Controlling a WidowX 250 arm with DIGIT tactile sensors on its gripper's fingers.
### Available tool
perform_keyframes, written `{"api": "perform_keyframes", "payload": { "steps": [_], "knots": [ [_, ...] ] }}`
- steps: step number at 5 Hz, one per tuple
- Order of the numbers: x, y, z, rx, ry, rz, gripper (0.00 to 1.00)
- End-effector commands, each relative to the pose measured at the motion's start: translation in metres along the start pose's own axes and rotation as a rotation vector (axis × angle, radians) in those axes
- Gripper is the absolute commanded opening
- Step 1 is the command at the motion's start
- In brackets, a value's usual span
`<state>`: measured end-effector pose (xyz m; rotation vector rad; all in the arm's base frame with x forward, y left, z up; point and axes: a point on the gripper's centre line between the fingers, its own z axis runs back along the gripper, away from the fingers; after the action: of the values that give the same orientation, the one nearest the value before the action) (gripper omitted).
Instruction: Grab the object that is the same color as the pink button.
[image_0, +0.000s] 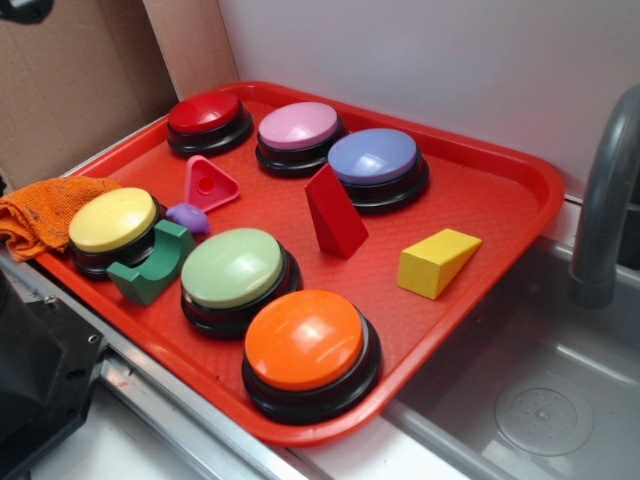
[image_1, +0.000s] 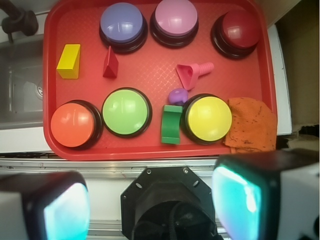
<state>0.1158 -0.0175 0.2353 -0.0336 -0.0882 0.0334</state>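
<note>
The gripper (image_1: 150, 205) is being held wide open and empty, well back from the red tray (image_1: 150, 150), so the approach step is judged not yet begun. Farther in, the pink triangle block (image_1: 189, 75) is lying beside the purple blob (image_1: 177, 96), short of the pink button (image_1: 175, 17); a descent over the block is being called for next
</note>
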Motion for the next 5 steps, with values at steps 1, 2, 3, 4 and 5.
{"api": "perform_keyframes", "payload": {
  "steps": [1,2,3,4,5],
  "knots": [
    [0.000,0.000,0.000,0.000,0.000,0.000,1.00],
    [0.017,0.016,-0.014,0.007,-0.012,-0.016,1.00],
    [0.042,0.042,-0.037,0.039,-0.022,-0.017,1.00],
    [0.068,0.064,-0.071,0.090,-0.031,0.014,1.00],
    [0.088,0.078,-0.103,0.119,-0.063,0.050,1.00]
  ]
}}
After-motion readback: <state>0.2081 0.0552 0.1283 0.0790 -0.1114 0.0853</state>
